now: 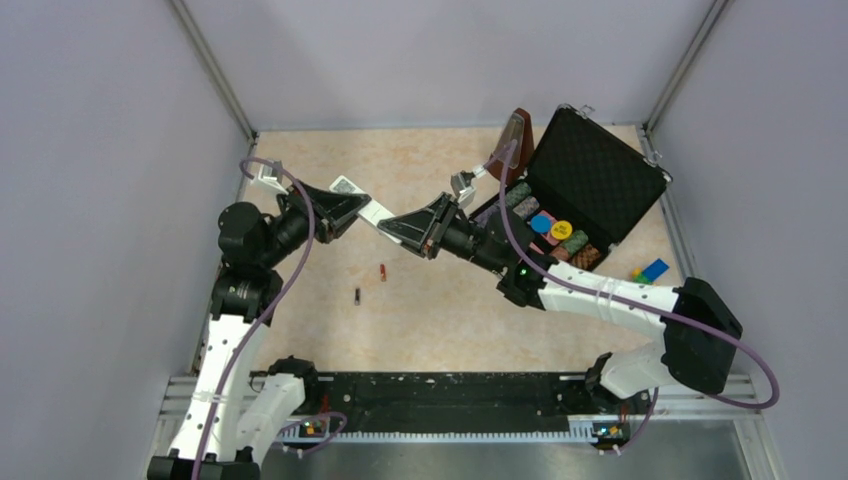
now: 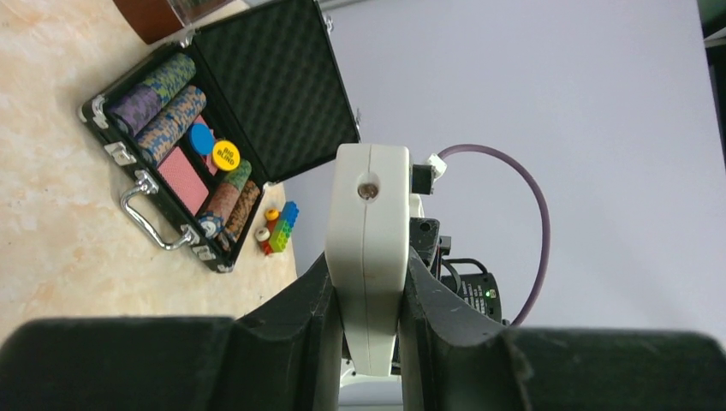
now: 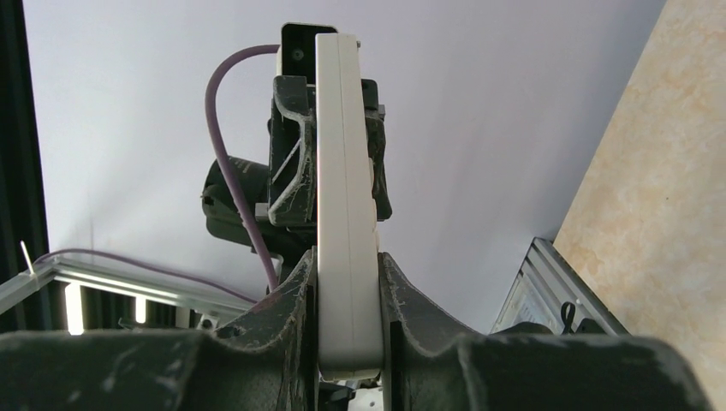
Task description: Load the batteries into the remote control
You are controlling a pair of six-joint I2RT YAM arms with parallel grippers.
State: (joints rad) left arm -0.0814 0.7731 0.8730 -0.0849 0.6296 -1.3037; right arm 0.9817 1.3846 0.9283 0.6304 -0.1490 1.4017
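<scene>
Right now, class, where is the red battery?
Top view: the red battery lies on the table, just right of the black battery, below the held remote control.

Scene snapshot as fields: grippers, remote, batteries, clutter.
left gripper: shut on one end of the remote control
right gripper: shut on the other end
remote control: spans between the two grippers, raised above the table
red battery: loose on the table, not loaded
black battery: loose on the table, apart from the red one, nearer the arm bases
poker chip case: open, far right
toy blocks: on the table beside the case
</scene>
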